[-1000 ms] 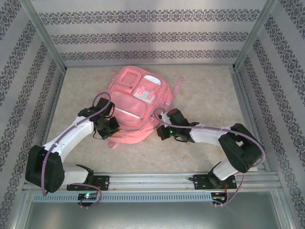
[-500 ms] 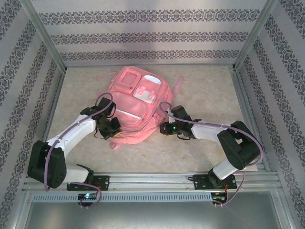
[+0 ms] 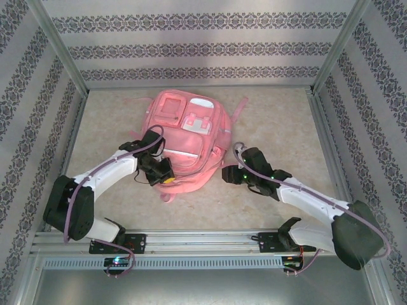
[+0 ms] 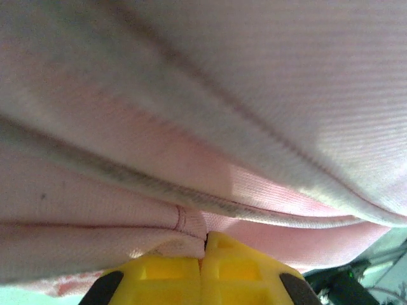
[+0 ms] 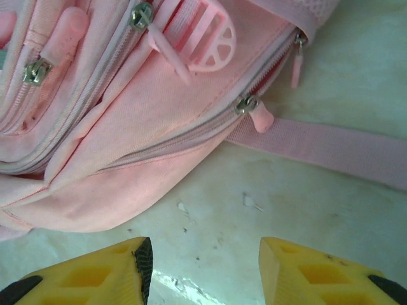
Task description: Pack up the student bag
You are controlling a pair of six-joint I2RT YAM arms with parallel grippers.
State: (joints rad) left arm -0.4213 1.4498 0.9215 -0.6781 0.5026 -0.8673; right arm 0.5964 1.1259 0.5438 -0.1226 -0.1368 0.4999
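Student bag (image 3: 191, 136) mid-table; left gripper (image 4: 205, 244) pinches near edge; right gripper (image 5: 203, 254) open beside.

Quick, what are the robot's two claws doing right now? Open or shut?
The left gripper: closed, pinching a fold of the backpack.
The right gripper: open, holding nothing, over the table beside the backpack.

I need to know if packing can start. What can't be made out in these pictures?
Left wrist view: how much of the student bag the shut left tool pinches; its own fingertips hide the pinched part.
Top view: whether the bag is zipped shut; too small to tell.
Right wrist view: the far end of the strap, cut off by the right edge.
The bag's inside: hidden by its fabric.
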